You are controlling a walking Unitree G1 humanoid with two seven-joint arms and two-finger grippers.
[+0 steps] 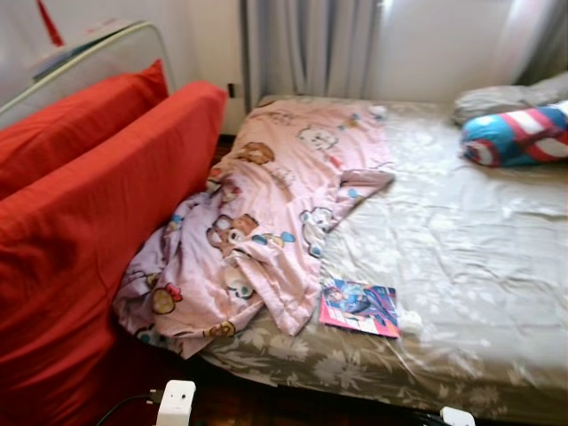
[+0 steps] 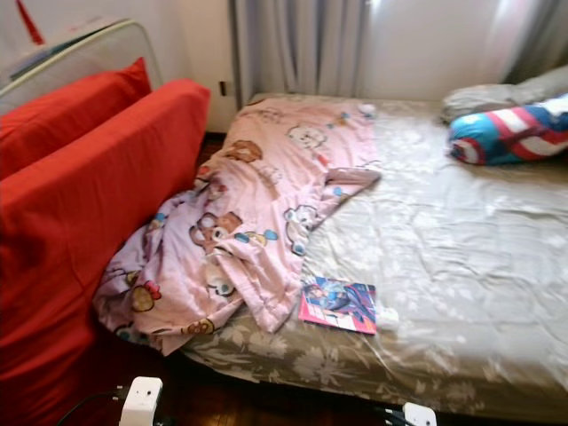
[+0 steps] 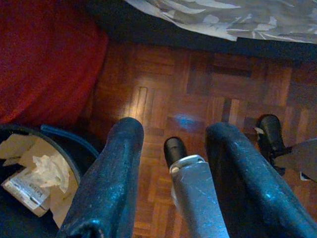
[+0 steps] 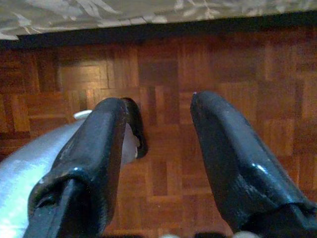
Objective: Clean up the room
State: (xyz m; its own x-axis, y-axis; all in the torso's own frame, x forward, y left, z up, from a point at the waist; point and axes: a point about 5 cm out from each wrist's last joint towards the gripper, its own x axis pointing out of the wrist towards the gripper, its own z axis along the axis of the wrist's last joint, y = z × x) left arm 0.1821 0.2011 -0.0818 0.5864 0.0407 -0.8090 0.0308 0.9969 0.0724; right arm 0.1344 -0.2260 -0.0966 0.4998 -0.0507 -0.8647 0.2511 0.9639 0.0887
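A bed with a grey floral sheet (image 1: 461,266) stands before me. A pink cartoon-print blanket (image 1: 266,213) lies crumpled along its left side and hangs over the near corner. A bright pink and blue magazine (image 1: 359,307) lies near the bed's front edge. A blue, red and white pillow (image 1: 515,135) rests at the far right, with a grey pillow (image 1: 506,96) behind it. My left gripper (image 3: 173,136) hangs open above the parquet floor (image 3: 163,79). My right gripper (image 4: 158,111) also hangs open over the parquet (image 4: 163,59), near the bed's edge.
A red sofa (image 1: 80,222) stands close on the left. A white part of my left arm with a cable shows by the bed's corner. A dark bin (image 3: 29,173) holding crumpled paper is beside my left gripper. Curtains (image 1: 311,44) hang behind the bed.
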